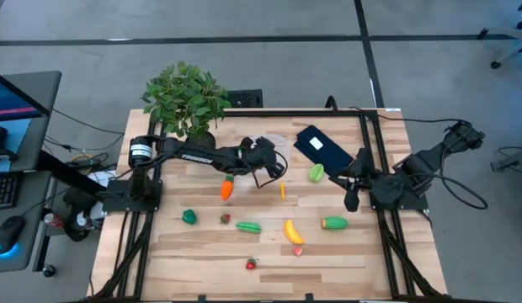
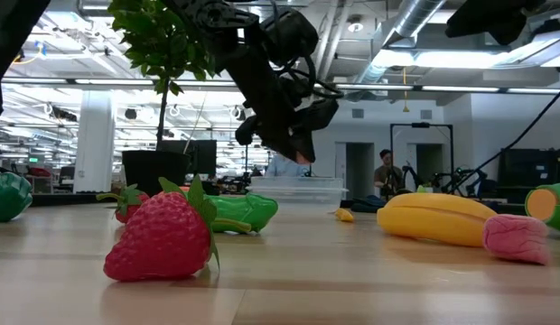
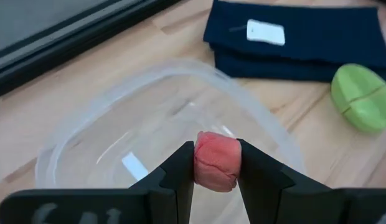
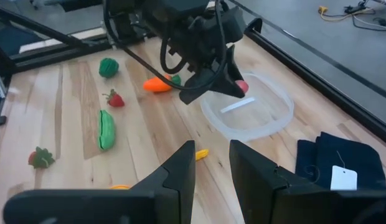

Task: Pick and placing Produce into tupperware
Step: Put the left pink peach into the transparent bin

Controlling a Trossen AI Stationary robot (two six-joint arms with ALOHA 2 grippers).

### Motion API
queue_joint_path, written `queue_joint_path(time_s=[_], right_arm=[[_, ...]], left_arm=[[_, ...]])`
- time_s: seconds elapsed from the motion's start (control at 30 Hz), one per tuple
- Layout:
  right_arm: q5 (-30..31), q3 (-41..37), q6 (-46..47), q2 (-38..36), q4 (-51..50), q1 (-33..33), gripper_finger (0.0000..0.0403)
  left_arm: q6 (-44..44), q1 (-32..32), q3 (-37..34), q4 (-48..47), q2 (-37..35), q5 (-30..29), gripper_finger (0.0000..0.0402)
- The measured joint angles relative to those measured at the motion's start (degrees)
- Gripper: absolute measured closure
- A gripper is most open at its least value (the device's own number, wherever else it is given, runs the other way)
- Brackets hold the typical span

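Pink produce piece (image 3: 216,160) sits clamped in the left end effector (image 3: 216,168) above the empty tupperware (image 3: 75,146); carrot (image 1: 227,188), banana (image 1: 292,231) and greens wait on the table (image 1: 362,252). Right end effector (image 4: 211,163) idles, slightly parted, holding nothing.

Bright, even overhead light — low-view foreground softly blurred.

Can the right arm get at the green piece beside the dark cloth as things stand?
Probably yes. The right gripper waits near the green piece with bare table between them, and the left gripper, shut on a pink piece, is over the tupperware.
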Motion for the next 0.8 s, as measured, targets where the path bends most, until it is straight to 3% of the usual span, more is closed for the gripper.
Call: queue_joint_path(time_s=[0.4, 0.63, 0.8], right_arm=[[0.0, 0.0, 0.1, 4.5, 0.2, 0.0, 0.0310], [0.0, 0.0, 3.0, 6.0, 0.2, 0.0, 0.0310], [0.0, 0.0, 3.0, 6.0, 0.9, 0.0, 0.0310]], left_arm=[[-0.4, 1.0, 0.0, -4.5, 0.0, 1.5, 0.0305], [0.1, 1.8, 0.0, -4.5, 0.0, 7.3, 0.0305], [0.5, 2.0, 0.0, -4.5, 0.0, 7.4, 0.0305]])
